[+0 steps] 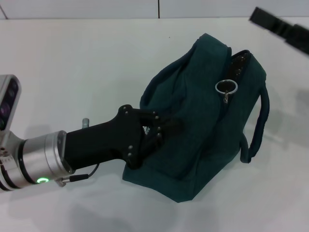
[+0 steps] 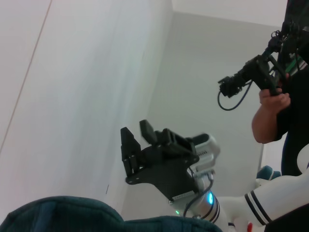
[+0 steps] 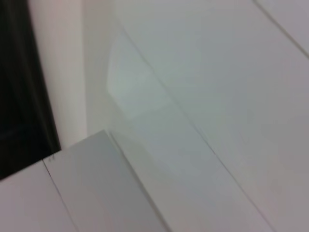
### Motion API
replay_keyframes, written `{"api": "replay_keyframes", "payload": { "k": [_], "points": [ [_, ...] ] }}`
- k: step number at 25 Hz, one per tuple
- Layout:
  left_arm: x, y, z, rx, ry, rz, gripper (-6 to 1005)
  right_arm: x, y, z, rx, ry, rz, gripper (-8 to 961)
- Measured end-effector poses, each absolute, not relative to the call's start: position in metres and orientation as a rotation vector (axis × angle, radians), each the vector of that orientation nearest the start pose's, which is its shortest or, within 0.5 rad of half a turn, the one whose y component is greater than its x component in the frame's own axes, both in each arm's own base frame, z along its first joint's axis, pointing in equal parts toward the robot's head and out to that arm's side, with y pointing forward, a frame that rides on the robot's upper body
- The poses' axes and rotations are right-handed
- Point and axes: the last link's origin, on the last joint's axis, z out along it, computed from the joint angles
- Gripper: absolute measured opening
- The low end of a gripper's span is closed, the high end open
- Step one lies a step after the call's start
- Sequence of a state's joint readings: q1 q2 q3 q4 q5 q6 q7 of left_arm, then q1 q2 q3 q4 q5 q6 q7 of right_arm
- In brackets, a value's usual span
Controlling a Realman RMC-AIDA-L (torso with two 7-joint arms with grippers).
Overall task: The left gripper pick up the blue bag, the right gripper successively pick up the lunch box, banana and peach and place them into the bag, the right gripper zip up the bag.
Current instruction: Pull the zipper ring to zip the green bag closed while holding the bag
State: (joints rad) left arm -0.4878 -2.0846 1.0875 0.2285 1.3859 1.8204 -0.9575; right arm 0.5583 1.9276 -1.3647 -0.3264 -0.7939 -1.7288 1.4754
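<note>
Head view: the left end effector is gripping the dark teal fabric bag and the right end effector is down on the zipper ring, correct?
Not quite. The left end effector does grip the dark teal fabric bag, but the head view shows the right end effector up at the far corner, clear of the metal zipper ring.

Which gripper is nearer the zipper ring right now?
Left. The left gripper is on the bag's side, just below the ring. The right gripper is up at the table's far right, off the bag.

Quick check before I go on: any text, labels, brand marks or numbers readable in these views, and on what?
None can be read.
The blue bag shows no lettering on its fabric or on its zipper ring.
The left pincer, gripping the bag's side, bears no markings.
The right pincer, seen raised in the left wrist view, shows none either.
</note>
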Motion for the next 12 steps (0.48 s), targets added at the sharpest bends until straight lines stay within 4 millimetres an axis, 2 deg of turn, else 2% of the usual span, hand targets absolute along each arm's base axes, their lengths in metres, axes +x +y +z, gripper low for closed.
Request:
{"api": "replay_keyframes", "payload": {
  "k": [3, 6, 12],
  "points": [
    [-0.226, 0.258, -0.045, -2.677, -0.419, -1.461, 48, 0.214, 0.339, 0.057, -2.484, 1.068, 1.666, 154],
    [-0.226, 0.258, -0.045, -2.678, -0.417, -1.461, 48, 0.213, 0.348, 0.069, -2.548, 1.295, 1.58, 268],
    [-0.225, 0.258, -0.044, -2.681, -0.409, -1.472, 48, 0.198, 0.367, 0.082, -2.7, 1.595, 1.258, 470]
  ]
}}
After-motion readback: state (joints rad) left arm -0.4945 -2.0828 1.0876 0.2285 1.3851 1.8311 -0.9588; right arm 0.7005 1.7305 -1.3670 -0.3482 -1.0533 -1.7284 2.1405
